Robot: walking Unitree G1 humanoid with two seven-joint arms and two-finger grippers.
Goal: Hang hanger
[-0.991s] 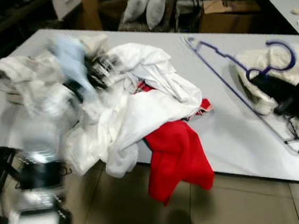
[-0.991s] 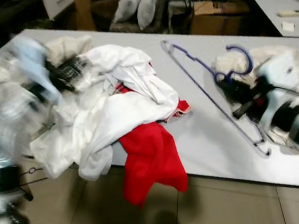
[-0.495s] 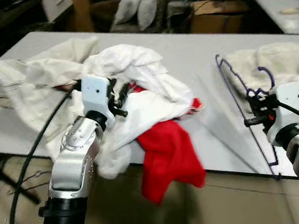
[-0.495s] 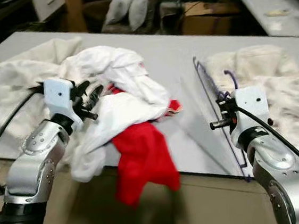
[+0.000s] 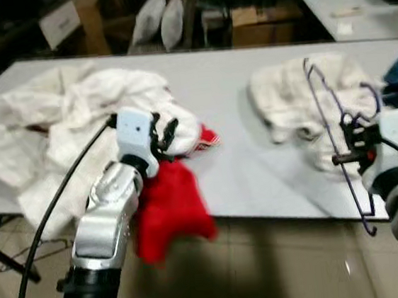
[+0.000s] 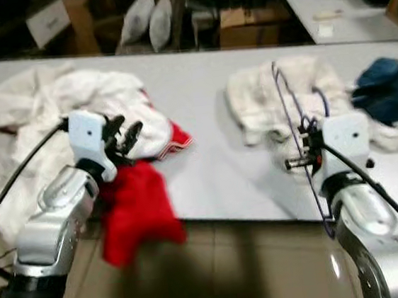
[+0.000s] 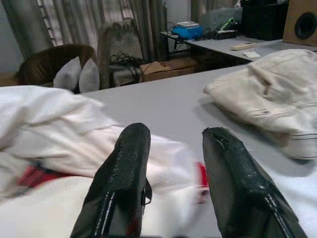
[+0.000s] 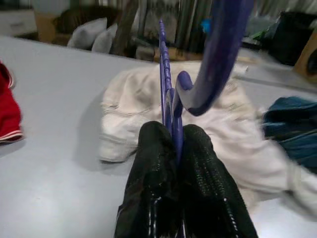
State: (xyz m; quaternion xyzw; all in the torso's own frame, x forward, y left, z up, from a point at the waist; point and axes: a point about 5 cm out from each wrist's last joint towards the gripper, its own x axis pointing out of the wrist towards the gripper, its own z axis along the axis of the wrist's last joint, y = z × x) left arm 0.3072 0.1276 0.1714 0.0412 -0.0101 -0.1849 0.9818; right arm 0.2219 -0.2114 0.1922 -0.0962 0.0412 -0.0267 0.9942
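A thin purple hanger (image 5: 325, 107) stands tilted over the right side of the grey table (image 5: 250, 165), its hook (image 8: 221, 49) curling up near the wrist camera. My right gripper (image 5: 350, 144) is shut on the hanger's neck, both black fingers (image 8: 154, 183) pressed against the purple wire (image 8: 165, 74). My left gripper (image 5: 162, 134) is open, its fingers (image 7: 126, 178) spread above the edge of the white clothes pile (image 5: 60, 114) and the red garment (image 5: 168, 209), holding nothing.
The red garment hangs over the table's front edge. A cream garment (image 5: 286, 97) lies behind the hanger, and a blue one (image 6: 389, 93) at the far right. Boxes, pillows (image 5: 161, 21) and another table (image 5: 341, 13) stand beyond. Tiled floor lies below.
The camera has swung to the right, bringing in the blue garment. My right gripper keeps its hold and the hanger now stands more upright. The left arm stays by the red garment.
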